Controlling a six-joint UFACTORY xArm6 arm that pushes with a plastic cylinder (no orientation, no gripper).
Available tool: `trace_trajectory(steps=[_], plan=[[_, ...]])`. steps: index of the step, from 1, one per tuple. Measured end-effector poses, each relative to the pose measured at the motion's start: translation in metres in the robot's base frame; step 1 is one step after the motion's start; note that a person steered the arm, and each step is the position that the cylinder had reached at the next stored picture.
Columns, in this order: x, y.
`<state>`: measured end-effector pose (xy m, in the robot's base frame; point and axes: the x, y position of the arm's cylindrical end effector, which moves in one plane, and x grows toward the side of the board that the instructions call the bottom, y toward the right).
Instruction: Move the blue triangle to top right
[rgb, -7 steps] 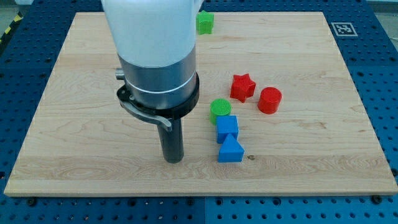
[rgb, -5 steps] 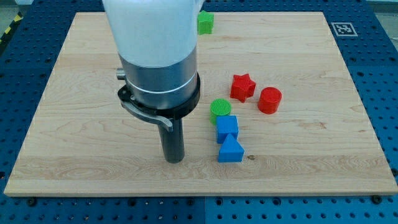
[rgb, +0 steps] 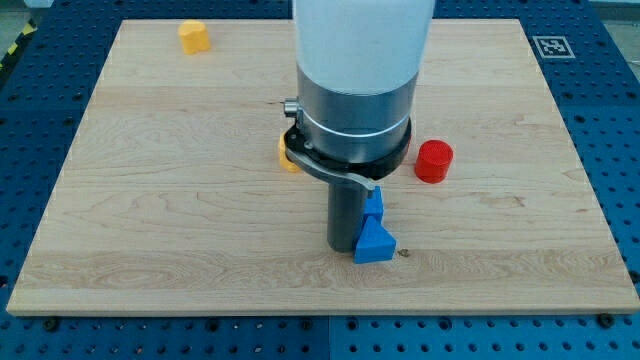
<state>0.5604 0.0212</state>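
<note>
Now my tip (rgb: 347, 247), a plain rod tool with no jaws to open or close, touches the blue triangle (rgb: 374, 243) from the view's left, low centre on the tabletop (rgb: 120, 200). Approach done; next push should drive it up-right, past the red cylinder (rgb: 434, 161).

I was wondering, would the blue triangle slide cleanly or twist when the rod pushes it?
The blue triangle sits flat on the board, so it probably slides, not rolls. My tip is against its left side; an off-centre push may twist it. The blue block touching behind could drag along.
</note>
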Motion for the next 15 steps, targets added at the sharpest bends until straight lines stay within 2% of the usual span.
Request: trace_trajectory(steps=[5, 7, 9, 12, 15], plan=[[0.022, 0.079], [0.044, 0.089], [0.032, 0.127], [0.056, 0.168], [-0.012, 0.177]])
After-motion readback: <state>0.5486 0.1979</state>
